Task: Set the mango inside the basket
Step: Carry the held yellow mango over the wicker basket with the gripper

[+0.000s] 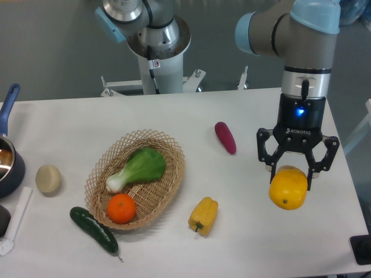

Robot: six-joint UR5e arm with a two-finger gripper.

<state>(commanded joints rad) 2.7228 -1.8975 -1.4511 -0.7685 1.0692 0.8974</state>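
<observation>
Yellow-orange mango [288, 188] between fingers [274, 168]

I count one mango [288, 189], one basket [168, 174], one orange [122, 208], one bok choy [137, 168], one yellow pepper [203, 215], one cucumber [94, 229], one purple vegetable [225, 138], possibly an eggplant, one beige round item [48, 179], and one pot [8, 164].

Robotics lab bench, plain white table [249, 255], industrial arm base [156, 55] bolted at the far edge, bare grey wall [52, 46] behind
</observation>
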